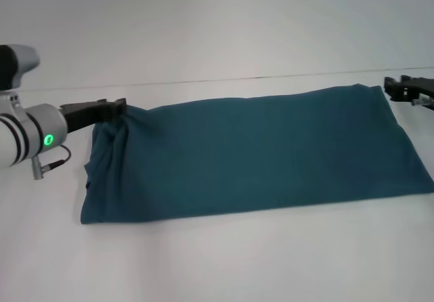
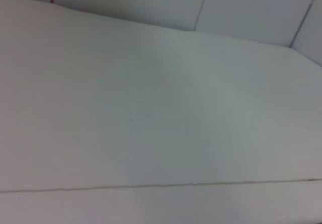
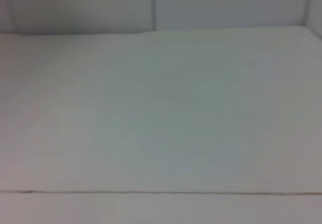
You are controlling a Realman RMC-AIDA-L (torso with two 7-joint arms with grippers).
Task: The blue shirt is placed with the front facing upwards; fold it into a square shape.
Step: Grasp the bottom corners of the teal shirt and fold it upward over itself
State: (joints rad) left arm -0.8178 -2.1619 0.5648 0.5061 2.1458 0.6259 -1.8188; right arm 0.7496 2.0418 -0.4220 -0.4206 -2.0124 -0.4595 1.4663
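Note:
The blue shirt [image 1: 258, 156] lies on the white table [image 1: 224, 261] as a long, plain teal band running left to right, with no print showing. My left gripper [image 1: 119, 108] is at its far left corner, slightly open above fabric that lies bunched in wrinkles there. My right gripper [image 1: 401, 89] hovers just off the far right corner, open, with nothing between its fingers; that corner lies flat. Both wrist views show only bare white surface and none of the shirt.
A thin seam [image 1: 271, 77] crosses the table behind the shirt. White tabletop extends in front of the shirt and behind it. A pale wall [image 3: 151, 7] rises at the far side in the wrist views.

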